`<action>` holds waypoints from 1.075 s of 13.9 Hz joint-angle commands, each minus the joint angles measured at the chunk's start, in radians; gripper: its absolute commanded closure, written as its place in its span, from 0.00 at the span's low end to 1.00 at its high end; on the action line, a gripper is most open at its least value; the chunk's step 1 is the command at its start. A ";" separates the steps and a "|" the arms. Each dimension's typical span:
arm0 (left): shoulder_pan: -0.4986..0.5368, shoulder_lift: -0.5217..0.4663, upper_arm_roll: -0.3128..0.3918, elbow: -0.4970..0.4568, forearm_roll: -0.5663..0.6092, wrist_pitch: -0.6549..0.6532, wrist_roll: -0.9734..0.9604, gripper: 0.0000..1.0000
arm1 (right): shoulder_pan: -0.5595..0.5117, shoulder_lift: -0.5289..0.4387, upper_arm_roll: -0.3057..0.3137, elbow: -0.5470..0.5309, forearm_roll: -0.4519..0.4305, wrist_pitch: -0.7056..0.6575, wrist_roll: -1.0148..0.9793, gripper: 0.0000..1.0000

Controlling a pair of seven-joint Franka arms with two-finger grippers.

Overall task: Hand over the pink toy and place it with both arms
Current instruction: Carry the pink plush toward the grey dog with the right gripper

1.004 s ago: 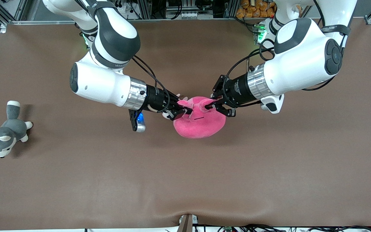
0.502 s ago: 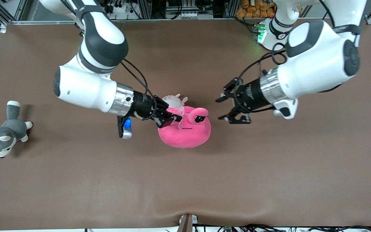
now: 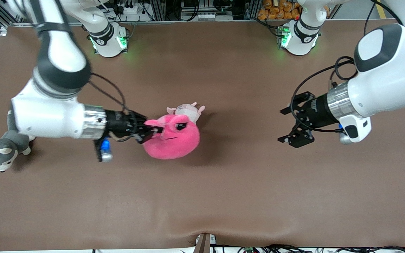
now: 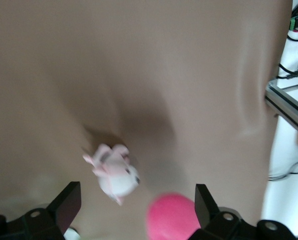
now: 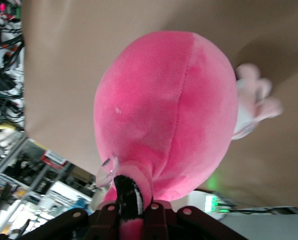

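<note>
The pink toy, a round hot-pink plush with sleepy black eyes, hangs from my right gripper. That gripper is shut on one of its ear flaps, over the middle of the table. In the right wrist view the toy fills the frame above the closed right gripper. My left gripper is open and empty, well apart from the toy, toward the left arm's end of the table. The left wrist view shows the open left gripper and part of the toy farther off.
A small pale pink-white puppy plush lies on the table right beside the pink toy, farther from the front camera; it also shows in the left wrist view. A grey-white husky plush lies at the right arm's end.
My left gripper let go of the pink toy, opened and drew back toward the left arm's end. My right gripper carried the toy toward the right arm's end.
</note>
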 commanded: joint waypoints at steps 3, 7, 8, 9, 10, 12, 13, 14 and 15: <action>0.004 -0.032 -0.002 -0.002 0.145 -0.088 0.182 0.00 | -0.165 -0.013 0.018 -0.055 -0.041 -0.125 -0.169 1.00; 0.054 -0.055 -0.002 -0.005 0.202 -0.163 0.377 0.00 | -0.238 -0.004 0.018 -0.084 -0.136 -0.183 -0.184 1.00; 0.078 -0.061 -0.003 -0.005 0.210 -0.173 0.429 0.00 | -0.258 -0.003 0.018 -0.112 -0.140 -0.189 -0.195 1.00; 0.098 -0.064 -0.003 -0.007 0.217 -0.183 0.489 0.00 | -0.283 -0.003 0.018 -0.148 -0.140 -0.200 -0.210 1.00; 0.114 -0.075 -0.003 -0.008 0.231 -0.204 0.561 0.00 | -0.304 -0.003 0.018 -0.175 -0.144 -0.218 -0.218 1.00; 0.148 -0.091 -0.003 -0.011 0.242 -0.232 0.680 0.00 | -0.370 0.005 0.018 -0.202 -0.163 -0.275 -0.224 1.00; 0.161 -0.095 -0.003 -0.011 0.244 -0.236 0.710 0.00 | -0.413 0.016 0.018 -0.213 -0.179 -0.304 -0.274 1.00; 0.169 -0.101 -0.003 -0.011 0.244 -0.246 0.743 0.00 | -0.462 0.019 0.018 -0.228 -0.184 -0.330 -0.354 1.00; 0.178 -0.104 -0.002 -0.011 0.244 -0.249 0.774 0.00 | -0.499 0.031 0.018 -0.230 -0.187 -0.341 -0.380 1.00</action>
